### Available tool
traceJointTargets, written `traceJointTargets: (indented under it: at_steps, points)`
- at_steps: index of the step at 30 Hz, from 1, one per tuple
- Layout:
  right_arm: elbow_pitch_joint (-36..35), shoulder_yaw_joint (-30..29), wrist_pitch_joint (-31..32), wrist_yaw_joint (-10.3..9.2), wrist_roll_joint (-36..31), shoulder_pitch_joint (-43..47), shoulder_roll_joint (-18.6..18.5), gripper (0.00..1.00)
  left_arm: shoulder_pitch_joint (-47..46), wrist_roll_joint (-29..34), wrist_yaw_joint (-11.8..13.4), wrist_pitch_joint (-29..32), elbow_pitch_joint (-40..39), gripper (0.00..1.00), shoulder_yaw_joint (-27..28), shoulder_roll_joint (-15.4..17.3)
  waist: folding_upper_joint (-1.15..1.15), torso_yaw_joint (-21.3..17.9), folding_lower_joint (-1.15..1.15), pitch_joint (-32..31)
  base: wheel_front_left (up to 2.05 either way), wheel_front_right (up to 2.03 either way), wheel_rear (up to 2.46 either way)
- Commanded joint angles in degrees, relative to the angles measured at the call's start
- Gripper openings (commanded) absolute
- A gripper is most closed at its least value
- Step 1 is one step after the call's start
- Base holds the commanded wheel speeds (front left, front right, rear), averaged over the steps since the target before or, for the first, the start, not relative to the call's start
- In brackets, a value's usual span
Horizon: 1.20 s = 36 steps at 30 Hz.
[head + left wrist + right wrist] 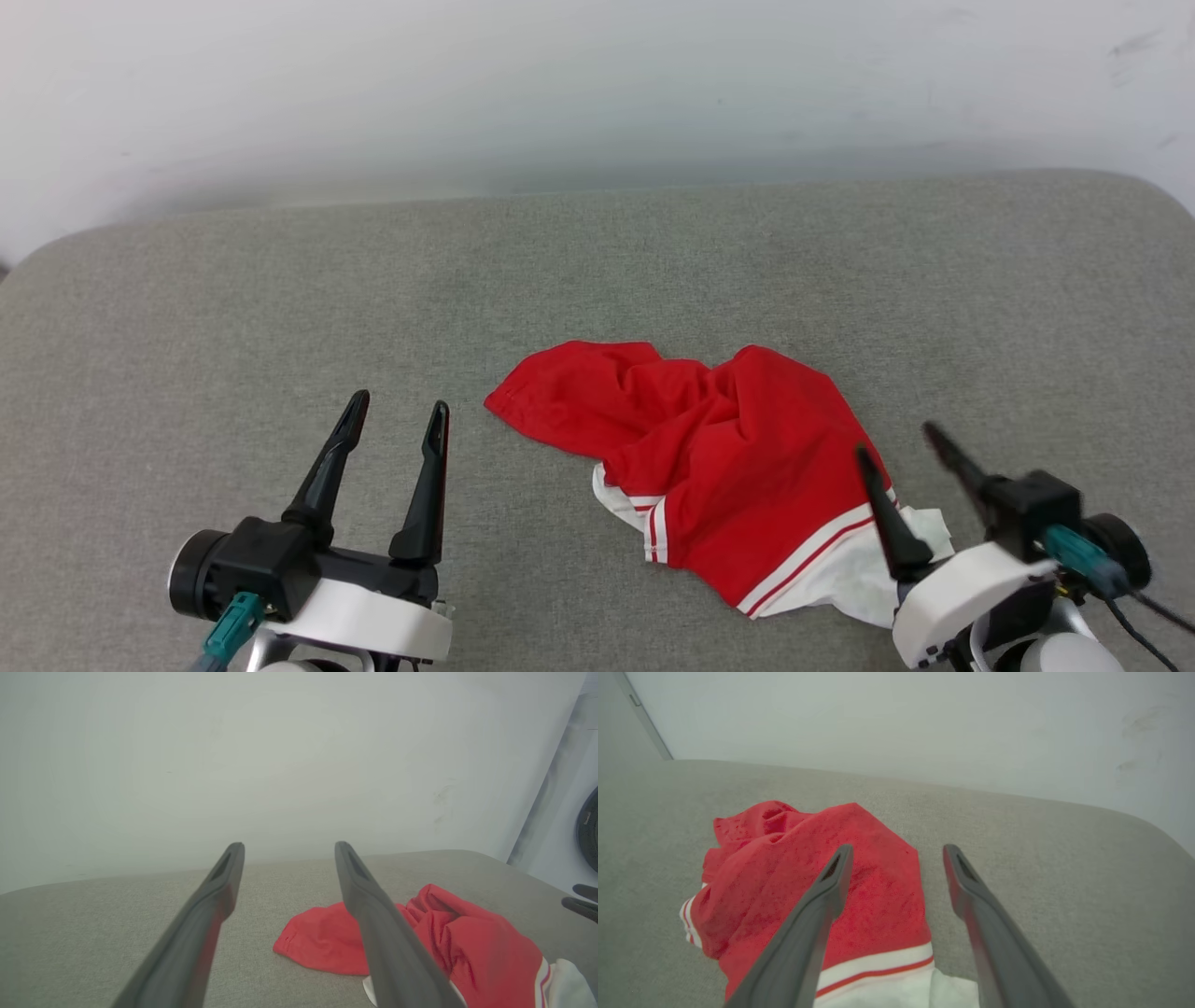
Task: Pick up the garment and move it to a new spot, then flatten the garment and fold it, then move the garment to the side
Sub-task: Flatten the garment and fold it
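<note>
The garment [719, 457] is a red jersey with white panels and red-white stripe trim, lying crumpled on the grey cushion [597, 280], right of centre. My left gripper [400, 411] stands open to the garment's left, a short gap from its red edge, nothing between the fingers. My right gripper [898, 441] is open at the garment's right edge, its inner finger over the striped hem. In the left wrist view the garment [467, 942] lies to the right of my open left gripper [288, 848]. From the right wrist, the garment [794, 868] sits below and left of the open right gripper [897, 850].
A pale wall [597, 84] runs behind the cushion's far edge. The cushion's rounded corners show at far left and far right. A dark round object [589, 828] stands past the wall's corner in the left wrist view.
</note>
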Motion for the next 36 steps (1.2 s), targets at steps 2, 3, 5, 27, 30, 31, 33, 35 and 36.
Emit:
traceJointTargets:
  at_steps: [2, 3, 5, 27, 30, 31, 33, 35, 36]
  points:
    - [0.0, 2.9, 7.2, -0.04, 3.5, -0.7, -2.8, 1.0, 0.0, 0.6, -0.5, -0.1, 0.1, 1.0, 0.9, -0.7, 0.0, 0.2, 0.0, 0.6, 0.0, 0.0, 0.0]
    - [-0.2, 4.4, 11.6, -0.04, 4.9, -0.6, -4.6, 1.0, 0.1, 0.8, -0.7, -0.1, 0.2, 1.0, 1.1, -0.9, 0.0, 0.3, 0.0, 0.8, 0.0, 0.0, 0.0]
    - [-1.2, 6.9, 19.4, -0.06, 7.1, -0.5, -7.9, 1.0, -0.1, 1.2, -1.0, -0.1, 0.2, 1.0, 1.3, -1.4, 0.0, 0.7, 0.0, 1.3, 0.0, 0.0, 0.0]
    - [3.0, 10.3, 49.8, -0.03, 11.3, -0.6, -13.6, 0.0, -2.8, 3.8, -2.8, -0.1, 1.8, 1.0, 1.4, -3.9, 0.0, 6.0, 0.0, 5.7, 0.0, 0.0, 0.0]
    - [2.3, 8.9, 48.8, -0.04, 11.4, -0.7, -14.4, 0.0, -2.2, 3.9, -2.8, -0.1, 2.1, 1.0, 1.8, -4.0, 0.0, 5.2, 0.0, 5.0, 0.0, 0.0, 0.0]
    - [2.0, 8.4, 48.6, -0.06, 11.4, -0.6, -14.9, 0.0, -2.1, 3.9, -2.8, -0.1, 2.2, 1.0, 1.8, -4.0, 0.0, 4.8, 0.0, 4.7, 0.0, 0.0, 0.0]
    - [1.2, 7.0, 48.0, -0.07, 11.8, -0.3, -15.8, 0.0, -1.8, 4.0, -2.9, -0.1, 2.3, 1.0, 1.9, -4.0, 0.0, 4.1, 0.0, 4.4, 0.0, 0.0, 0.0]
    - [0.7, 4.8, 47.5, -0.07, 12.3, -0.2, -16.4, 0.0, -1.7, 4.0, -2.9, -0.1, 2.4, 1.0, 1.9, -4.1, 0.0, 3.3, 0.0, 4.2, 0.0, 0.0, 0.0]
    - [0.5, 3.6, 47.2, -0.06, 12.3, 0.0, -16.8, 0.0, -1.7, 4.1, -2.9, -0.1, 2.4, 1.0, 1.8, -4.1, 0.0, 3.0, 0.0, 4.1, 0.0, 0.0, 0.0]
